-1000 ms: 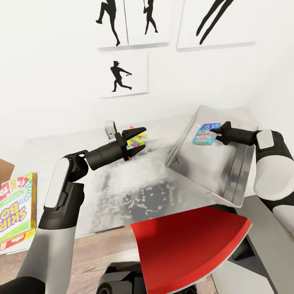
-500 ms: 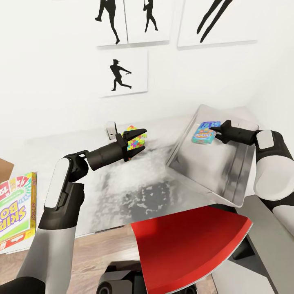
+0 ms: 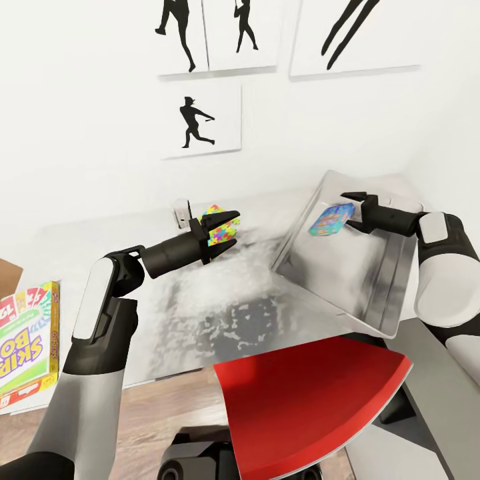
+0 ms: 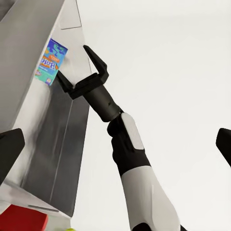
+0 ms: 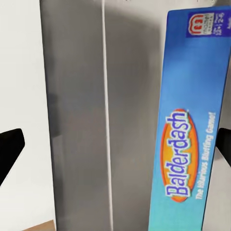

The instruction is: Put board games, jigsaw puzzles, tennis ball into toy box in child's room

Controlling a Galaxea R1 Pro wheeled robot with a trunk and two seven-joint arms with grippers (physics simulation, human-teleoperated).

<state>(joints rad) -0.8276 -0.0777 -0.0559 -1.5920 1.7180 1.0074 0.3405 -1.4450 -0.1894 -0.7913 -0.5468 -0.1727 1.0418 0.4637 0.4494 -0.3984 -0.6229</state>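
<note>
Right gripper [image 3: 351, 210] spread, blue game [image 3: 331, 219] loose just off its tips over the toy box [image 3: 373, 280], tilted. Left gripper [image 3: 225, 230] open and empty, short of a puzzle [image 3: 220, 229], counter-side of the box; it goes next

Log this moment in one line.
left gripper: open, empty | right gripper: open | blue game: released over toy box

Blue game box [image 3: 331, 219] is over part of toy box [image 3: 373, 293] mouth.
</note>
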